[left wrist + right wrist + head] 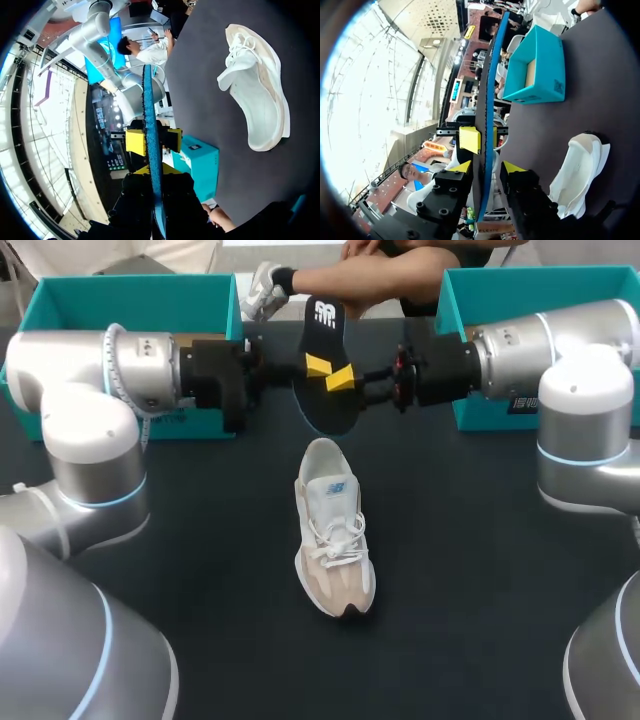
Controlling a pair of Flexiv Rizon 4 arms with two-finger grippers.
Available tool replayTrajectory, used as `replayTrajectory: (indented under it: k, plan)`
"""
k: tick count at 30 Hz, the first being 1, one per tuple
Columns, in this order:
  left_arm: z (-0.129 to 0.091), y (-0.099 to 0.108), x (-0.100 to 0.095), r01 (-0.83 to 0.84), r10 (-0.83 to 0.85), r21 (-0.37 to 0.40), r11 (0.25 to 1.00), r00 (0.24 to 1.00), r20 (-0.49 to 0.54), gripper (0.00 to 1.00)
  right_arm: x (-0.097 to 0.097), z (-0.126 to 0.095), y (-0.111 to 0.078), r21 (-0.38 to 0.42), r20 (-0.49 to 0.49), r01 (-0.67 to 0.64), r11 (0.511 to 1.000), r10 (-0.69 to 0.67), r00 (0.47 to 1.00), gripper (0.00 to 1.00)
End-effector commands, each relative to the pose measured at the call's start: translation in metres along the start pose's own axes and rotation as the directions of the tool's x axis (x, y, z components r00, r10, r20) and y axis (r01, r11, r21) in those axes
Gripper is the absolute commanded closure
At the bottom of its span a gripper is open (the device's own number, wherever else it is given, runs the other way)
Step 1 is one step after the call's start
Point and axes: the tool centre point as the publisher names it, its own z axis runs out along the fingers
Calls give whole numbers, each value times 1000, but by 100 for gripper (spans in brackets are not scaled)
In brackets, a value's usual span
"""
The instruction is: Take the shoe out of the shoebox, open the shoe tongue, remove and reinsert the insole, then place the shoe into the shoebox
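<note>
A black insole (325, 330) with a blue underside hangs edge-up in the air over the far middle of the table. My left gripper (318, 365) comes in from the left and is shut on it. From the right, my right gripper (342, 378) has a fingertip on each face of the insole just below that. In the left wrist view the insole (148, 100) runs out from my left gripper (155, 172), with the right gripper (154, 141) clamped across it. The white and beige shoe (335, 530) stands on the table below, toe toward me, its tongue raised.
A teal shoebox (140, 300) stands open at the back left behind my left arm. A second teal box (540, 280) stands at the back right behind my right arm. Dark table surface (470, 570) lies around the shoe.
</note>
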Motion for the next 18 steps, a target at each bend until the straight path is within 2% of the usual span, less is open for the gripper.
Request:
replayTrajectory:
  k: [1, 10, 13, 15, 18]
  plan:
    - [4, 1, 1, -1, 1, -7, 1000, 1000, 2, 100, -1, 2, 2, 5, 1, -2, 1000, 2, 1000, 67]
    - [10, 1, 2, 4, -4, 2, 1000, 1000, 5, 100, -1, 3, 2, 6, 0, -1, 1000, 1, 1000, 74]
    - [10, 1, 2, 5, -6, 3, 1000, 1000, 8, 100, -1, 3, 2, 6, 1, 0, 1000, 0, 1000, 83]
    - [9, 0, 2, 6, -6, 4, 1000, 1000, 8, 100, -1, 3, 2, 6, 1, 0, 1000, 0, 1000, 98]
    - [7, -1, 2, 10, -10, 6, 1000, 1000, 14, 100, -1, 3, 2, 7, 0, 1, 1000, -1, 1000, 100]
